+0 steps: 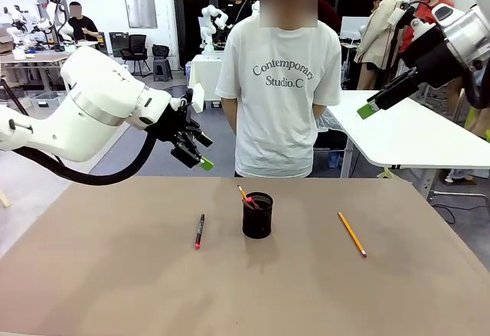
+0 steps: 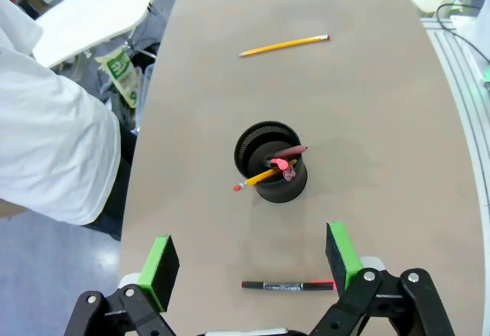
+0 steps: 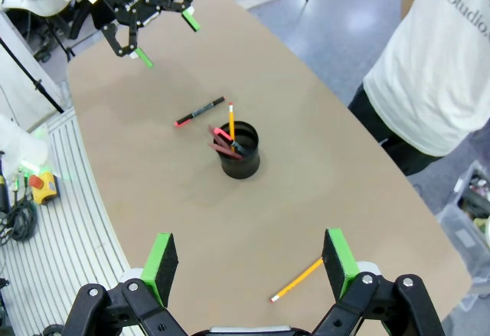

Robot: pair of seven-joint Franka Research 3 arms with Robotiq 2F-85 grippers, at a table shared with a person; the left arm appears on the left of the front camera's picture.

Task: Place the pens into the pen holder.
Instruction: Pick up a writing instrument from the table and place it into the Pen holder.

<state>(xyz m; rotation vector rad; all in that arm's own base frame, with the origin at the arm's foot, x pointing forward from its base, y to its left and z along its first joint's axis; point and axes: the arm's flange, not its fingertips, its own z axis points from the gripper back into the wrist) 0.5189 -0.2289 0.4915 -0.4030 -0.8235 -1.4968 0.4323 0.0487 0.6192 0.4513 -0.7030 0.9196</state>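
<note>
Two loose: black red-tipped pen (image 1: 199,231), yellow pencil (image 1: 352,233); black mesh holder (image 1: 257,217) upright.

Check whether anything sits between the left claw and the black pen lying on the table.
Nothing visible does. The open left claw hangs above the table. The black pen lies alone on it, below the claw, and the pen cup stands apart beyond it.

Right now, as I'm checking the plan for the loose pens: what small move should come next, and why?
Probably lower the left gripper onto the black pen: it is open and hangs above that pen, which lies flat on the table beside the pen holder. The yellow pencil on the right can follow.
</note>
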